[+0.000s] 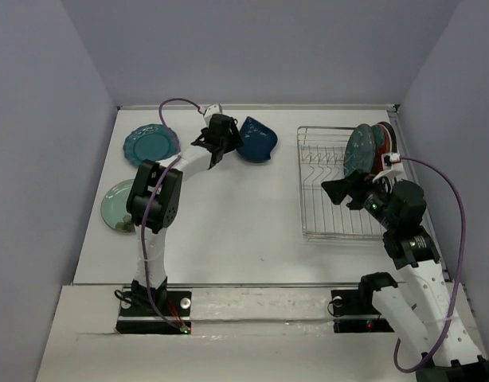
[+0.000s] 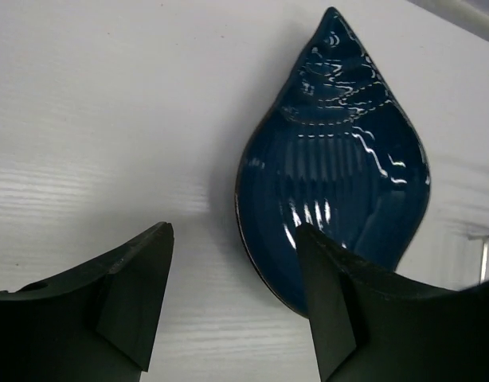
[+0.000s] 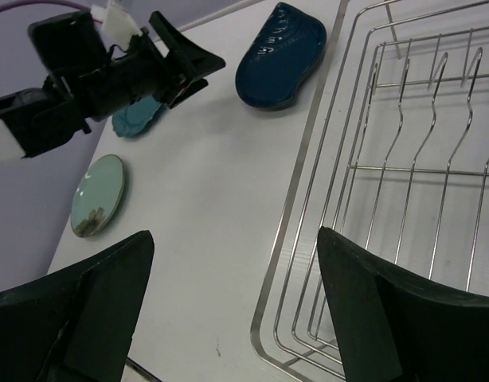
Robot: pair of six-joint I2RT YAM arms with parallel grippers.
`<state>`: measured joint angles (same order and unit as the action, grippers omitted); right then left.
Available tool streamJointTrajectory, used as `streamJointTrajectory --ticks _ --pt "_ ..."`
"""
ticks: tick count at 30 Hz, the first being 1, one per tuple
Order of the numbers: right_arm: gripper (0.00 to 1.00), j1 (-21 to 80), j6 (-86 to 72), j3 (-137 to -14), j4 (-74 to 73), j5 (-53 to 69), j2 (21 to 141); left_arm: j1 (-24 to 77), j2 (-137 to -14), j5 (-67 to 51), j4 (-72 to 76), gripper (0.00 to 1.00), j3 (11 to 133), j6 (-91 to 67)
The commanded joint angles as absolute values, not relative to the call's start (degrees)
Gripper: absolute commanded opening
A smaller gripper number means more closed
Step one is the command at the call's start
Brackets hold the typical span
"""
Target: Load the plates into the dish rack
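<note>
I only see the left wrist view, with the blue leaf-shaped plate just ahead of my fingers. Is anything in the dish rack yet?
Observer: Yes. At least two plates stand on edge in the far right corner of the dish rack: a dark teal plate in front and a red-rimmed plate behind it.
Operator: What else is waiting?
Observer: A scalloped teal plate and a pale mint plate lie flat at the left of the top view.
Operator: And the right arm?
Observer: The right gripper hovers above the rack's left part, fingers open and empty.
</note>
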<state>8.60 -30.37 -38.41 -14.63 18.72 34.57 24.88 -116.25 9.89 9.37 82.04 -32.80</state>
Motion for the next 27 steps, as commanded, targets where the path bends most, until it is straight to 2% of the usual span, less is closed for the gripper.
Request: streamJointTrajectory --ticks 1,6,12,15,16,17,21,27 --pt "0.89 8.26 -30.67 -38.58 -12.31 23.98 33.92 24.35 -120.75 12.40 5.28 0.70 90.41 -29.54" --pt "0.89 8.26 -30.59 -38.32 -12.13 24.61 34.54 24.26 -128.93 9.68 1.85 0.63 100.10 -28.92" --pt "0.89 8.26 -29.88 -38.85 -12.13 24.87 35.59 24.26 -133.68 8.00 1.14 0.44 103.44 -29.27" --pt "0.89 8.26 -29.71 -39.37 -11.87 25.14 36.91 24.26 -134.03 8.52 1.05 0.26 103.01 -29.36" --pt "0.89 8.26 -29.62 -39.55 -11.78 25.48 37.26 24.26 -133.69 8.61 1.05 0.11 102.75 -29.44" --pt "0.89 8.26 -29.36 -39.72 -11.60 25.49 37.87 24.26 -133.16 8.79 1.40 0.06 102.14 -29.53" --pt "0.88 8.26 -28.39 -40.52 -11.07 25.84 39.90 23.82 -124.74 8.79 6.05 0.06 95.64 -30.23" --pt "0.88 8.26 -29.70 -40.96 -8.27 27.86 42.53 23.29 -103.68 5.28 20.90 0.06 74.73 -36.64"
